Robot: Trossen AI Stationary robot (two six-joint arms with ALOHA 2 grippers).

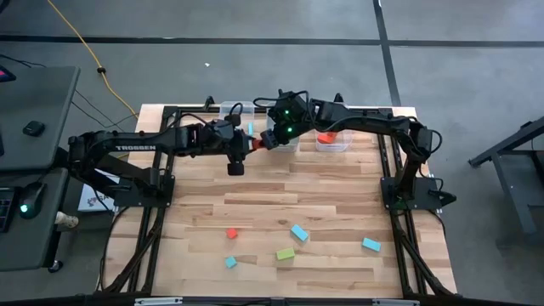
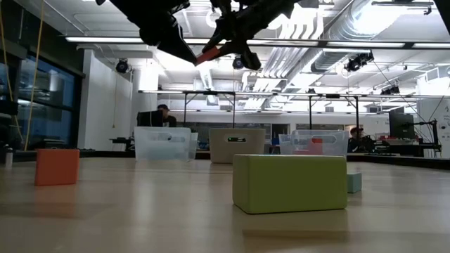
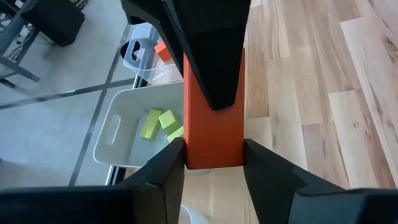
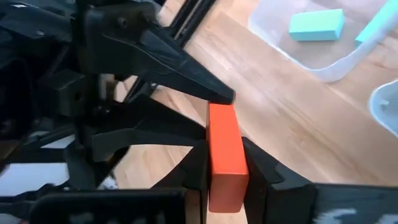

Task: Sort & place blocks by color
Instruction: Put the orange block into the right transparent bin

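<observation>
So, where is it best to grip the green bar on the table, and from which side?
Grip the green bar across its two long sides, at the middle, from straight above. It lies flat with free table around it; the nearest blue block is apart. The left gripper is letting go of the red bar and the right gripper is shut on it over the table's far side.

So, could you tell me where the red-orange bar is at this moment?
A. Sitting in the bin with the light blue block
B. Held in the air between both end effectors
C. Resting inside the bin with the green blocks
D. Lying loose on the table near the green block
B: the red-orange bar is off the table, with the left end effector letting go of one end and the right end effector shut on the other.
</observation>
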